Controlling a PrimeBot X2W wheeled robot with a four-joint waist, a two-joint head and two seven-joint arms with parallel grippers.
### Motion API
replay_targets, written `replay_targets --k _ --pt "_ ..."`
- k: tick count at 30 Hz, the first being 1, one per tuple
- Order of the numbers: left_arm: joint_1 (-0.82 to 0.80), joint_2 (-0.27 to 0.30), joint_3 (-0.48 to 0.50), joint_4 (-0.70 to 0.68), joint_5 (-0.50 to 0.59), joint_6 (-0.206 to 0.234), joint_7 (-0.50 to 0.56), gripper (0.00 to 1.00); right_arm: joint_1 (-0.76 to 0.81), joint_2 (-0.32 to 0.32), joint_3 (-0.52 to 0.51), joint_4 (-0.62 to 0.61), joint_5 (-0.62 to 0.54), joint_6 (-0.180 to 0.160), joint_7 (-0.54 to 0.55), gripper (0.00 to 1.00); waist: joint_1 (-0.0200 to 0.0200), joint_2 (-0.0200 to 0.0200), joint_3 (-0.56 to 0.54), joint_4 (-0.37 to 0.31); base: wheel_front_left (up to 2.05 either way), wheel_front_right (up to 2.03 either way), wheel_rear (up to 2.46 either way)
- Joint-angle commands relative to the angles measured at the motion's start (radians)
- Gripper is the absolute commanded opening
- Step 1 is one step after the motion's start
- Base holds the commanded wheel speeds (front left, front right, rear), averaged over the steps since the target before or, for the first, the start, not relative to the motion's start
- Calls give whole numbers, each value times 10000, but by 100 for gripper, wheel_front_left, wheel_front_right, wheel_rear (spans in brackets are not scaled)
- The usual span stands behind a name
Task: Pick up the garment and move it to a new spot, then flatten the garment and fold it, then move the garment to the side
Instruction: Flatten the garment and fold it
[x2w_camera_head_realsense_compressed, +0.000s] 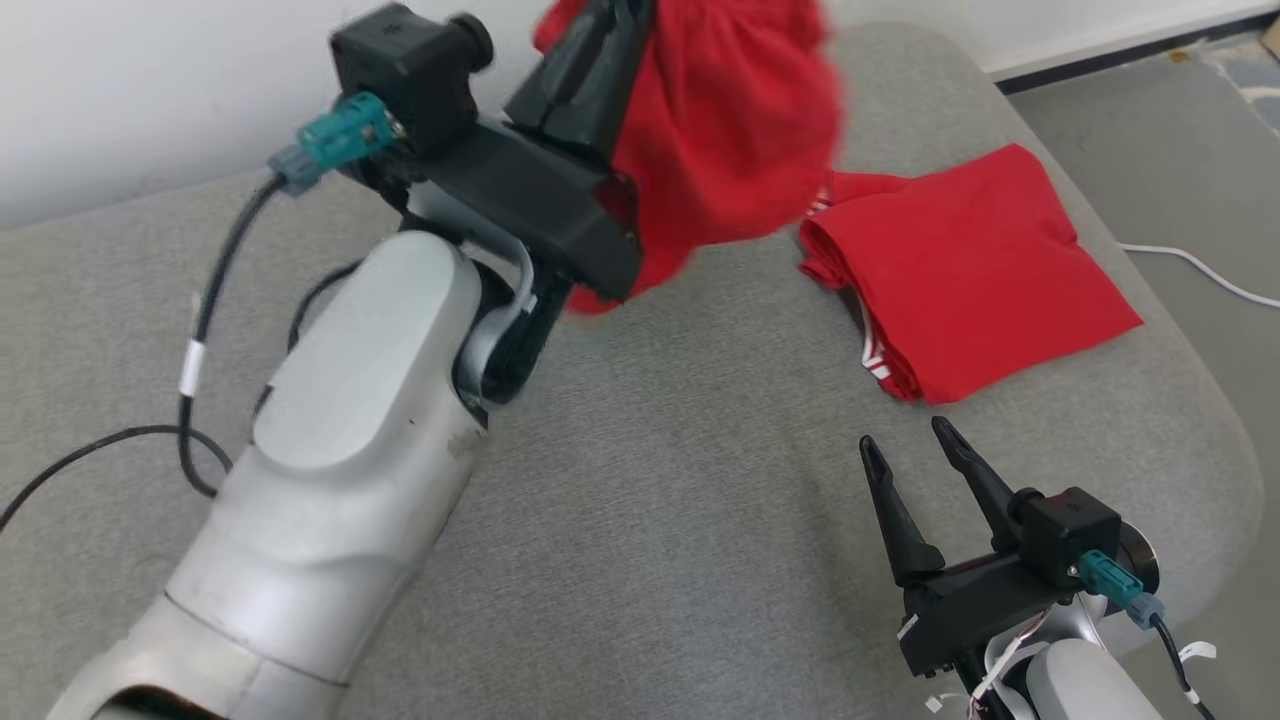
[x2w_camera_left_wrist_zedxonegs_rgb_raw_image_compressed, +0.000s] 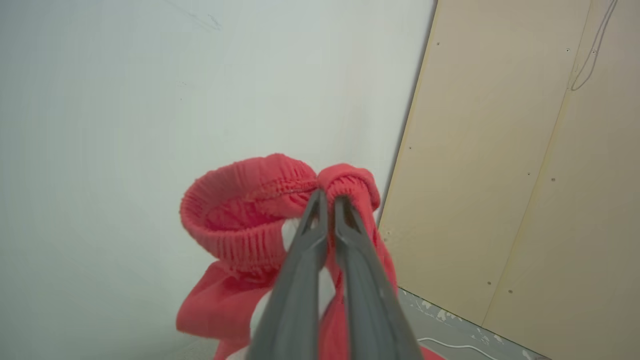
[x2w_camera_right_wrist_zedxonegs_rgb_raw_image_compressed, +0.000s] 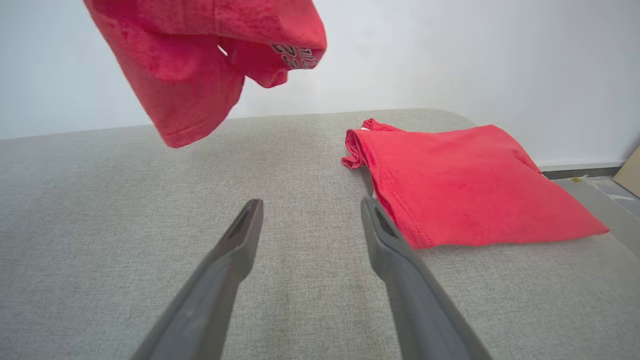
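Grey fabric-covered tabletop (x2w_camera_head_realsense_compressed: 650, 520) spans the head view. The pale left forearm (x2w_camera_head_realsense_compressed: 350, 450) rises from lower left towards top centre. The garment (x2w_camera_head_realsense_compressed: 730, 140), red and bunched, hangs clear of the tabletop at top centre. In the left wrist view its ribbed waistband (x2w_camera_left_wrist_zedxonegs_rgb_raw_image_compressed: 240, 210) is pinched at the tips of the left fingers (x2w_camera_left_wrist_zedxonegs_rgb_raw_image_compressed: 307, 245), which are clamped on the cloth; the rest droops below them. A folded garment (x2w_camera_head_realsense_compressed: 970, 280), also red, lies flat at upper right. The right fingers (x2w_camera_head_realsense_compressed: 893, 510), lower right, are spread wide and empty, near the folded garment's edge.
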Motion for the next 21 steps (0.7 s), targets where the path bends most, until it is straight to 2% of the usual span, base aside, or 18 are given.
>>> replay_targets --k 1,4,12,21 --pt "237 4 -107 83 7 -42 -58 0 86 15 -47 -15 35 -29 -57 100 1 1 -54 153 0 0 0" --pt "805 98 -288 421 93 19 -100 0 176 -25 -61 -41 50 -29 -52 100 1 1 -71 421 0 0 0" --pt "2931 932 -623 2008 20 177 118 0 71 -43 31 -92 59 -30 16 100 1 1 -69 1084 0 0 0" --pt "3977 1833 -478 3089 13 578 -5 0 128 -125 105 -32 97 -30 73 100 1 1 -329 1253 0 0 0"
